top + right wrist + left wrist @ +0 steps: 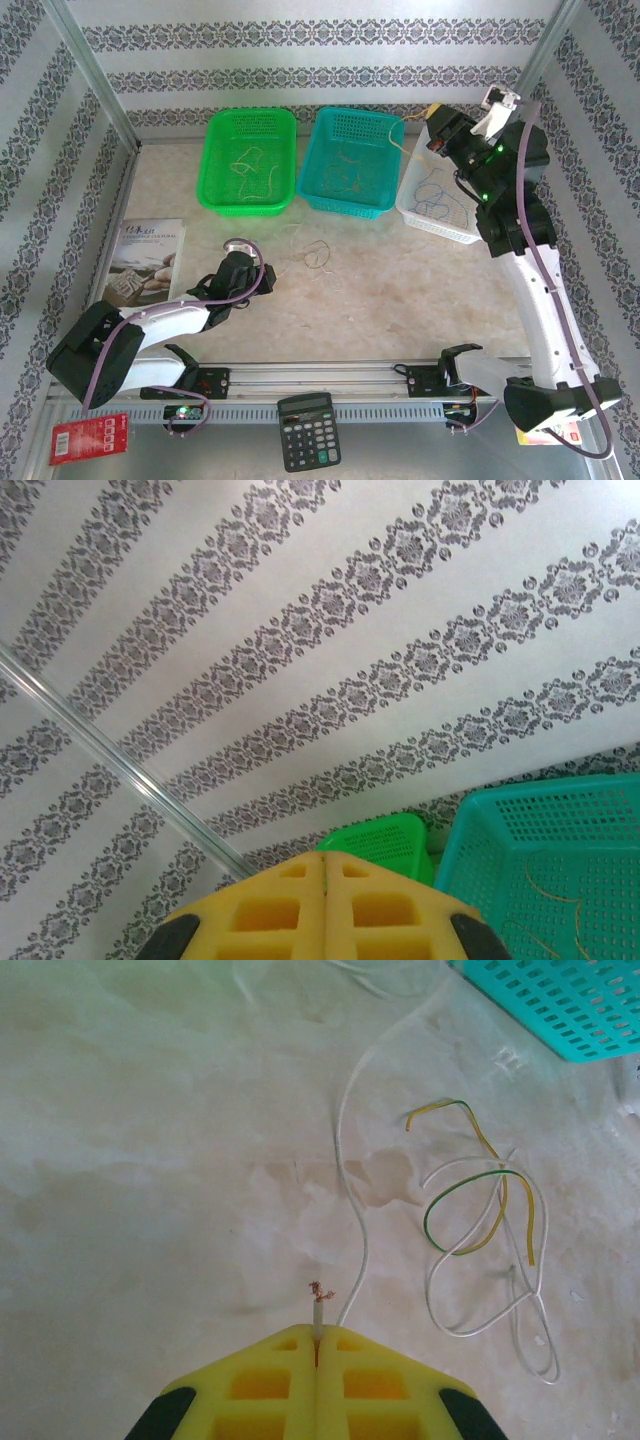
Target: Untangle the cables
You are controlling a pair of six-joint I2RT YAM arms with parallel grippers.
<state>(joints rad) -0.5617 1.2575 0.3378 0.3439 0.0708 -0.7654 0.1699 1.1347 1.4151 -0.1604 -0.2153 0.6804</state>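
Sorting was judged partly done: cables lay in the green basket, teal basket and white basket along the worktop's far edge. A loose tangle lay unsorted mid-worktop. The left gripper was clenched on a whitish cable end beside it. The right gripper was clenched on a yellow cable.

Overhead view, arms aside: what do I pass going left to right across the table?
booklet → green basket → teal basket → white basket. The loose cables on the table are left out, since they straddle the gap between the green and teal baskets.
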